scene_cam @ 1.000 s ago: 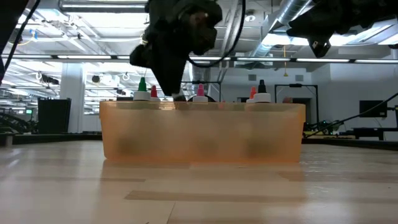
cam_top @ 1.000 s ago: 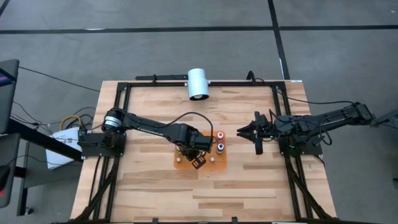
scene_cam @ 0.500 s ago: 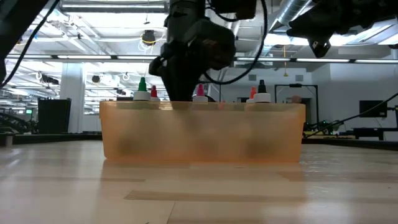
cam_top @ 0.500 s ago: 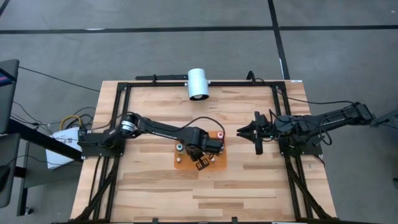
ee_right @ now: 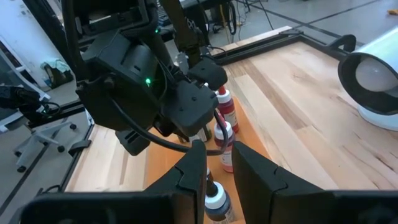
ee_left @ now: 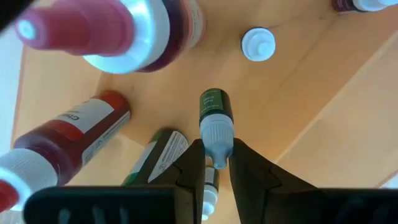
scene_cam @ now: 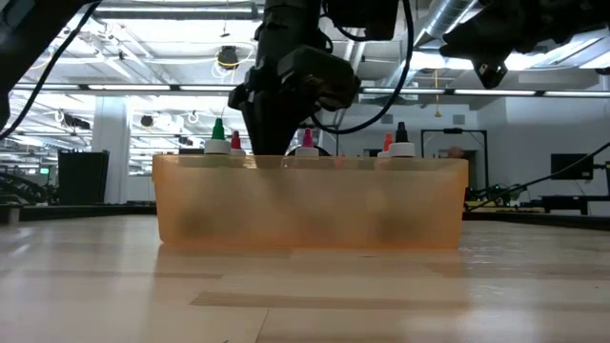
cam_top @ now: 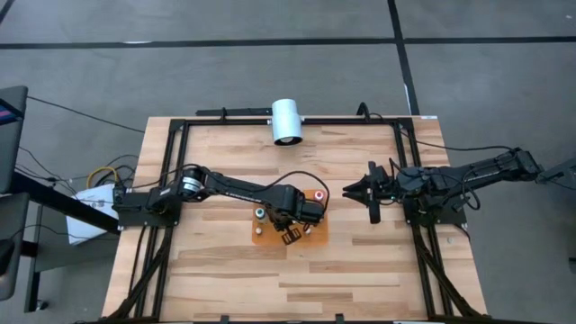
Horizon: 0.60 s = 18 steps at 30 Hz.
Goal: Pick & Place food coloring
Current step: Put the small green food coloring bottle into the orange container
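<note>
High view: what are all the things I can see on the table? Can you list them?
Table: one, light wood, under everything.
Tray: one, see-through orange, middle of the table.
Food coloring bottles: several, with red, green and pale tops, inside the tray; exact number unclear.
Cylinder: one, white, at the table's far edge.
Left hand: dark, over the tray, part open at a green-labelled bottle.
Right hand: dark, up in the air right of the tray, empty.

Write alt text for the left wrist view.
The left gripper is part open at the white cap of a small green bottle over an orange tray. Red bottles and another green one stand around it.
</note>
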Tool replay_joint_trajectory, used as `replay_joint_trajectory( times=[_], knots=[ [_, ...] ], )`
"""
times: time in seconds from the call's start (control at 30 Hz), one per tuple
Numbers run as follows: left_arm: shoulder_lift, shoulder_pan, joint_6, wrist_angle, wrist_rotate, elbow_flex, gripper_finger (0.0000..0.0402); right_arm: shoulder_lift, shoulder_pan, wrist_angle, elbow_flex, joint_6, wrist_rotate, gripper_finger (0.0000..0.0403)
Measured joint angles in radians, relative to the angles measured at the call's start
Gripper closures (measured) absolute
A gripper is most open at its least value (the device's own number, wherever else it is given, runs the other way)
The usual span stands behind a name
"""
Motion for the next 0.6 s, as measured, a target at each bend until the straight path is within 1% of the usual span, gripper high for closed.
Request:
replay_joint_trajectory(
  times=[0.1,0.4,0.6],
  knots=[
    [0.000,0.000,-0.001,0.000,0.005,0.000,0.0350,0.000,0.000,-0.002,0.000,0.000,0.000,0.0338],
    [0.000,-0.001,-0.009,0.000,0.091,0.000,0.0350,0.000,0.000,-0.003,0.000,0.000,0.000,0.0338],
    [0.000,-0.001,-0.009,0.000,0.094,0.000,0.0350,0.000,0.000,-0.003,0.000,0.000,0.000,0.0338]
  ],
)
